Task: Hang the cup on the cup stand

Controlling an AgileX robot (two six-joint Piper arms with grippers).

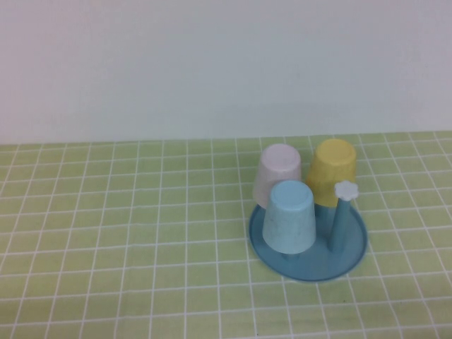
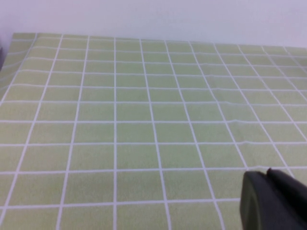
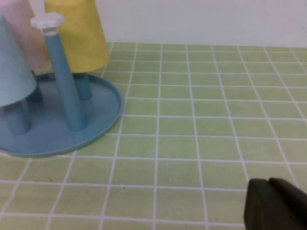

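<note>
Light-blue cup (image 1: 289, 215) upright, mouth down, on cup stand (image 1: 353, 254); left pincer (image 2: 273, 201), right pincer (image 3: 276, 205) closed, empty.

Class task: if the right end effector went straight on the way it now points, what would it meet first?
Probably bare green tablecloth; the right end effector, shut, points past the cup stand, which sits off to one side. Depth is unclear.

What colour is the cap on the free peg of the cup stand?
White, flower-shaped cap on a blue peg; clearest in the right wrist view.
</note>
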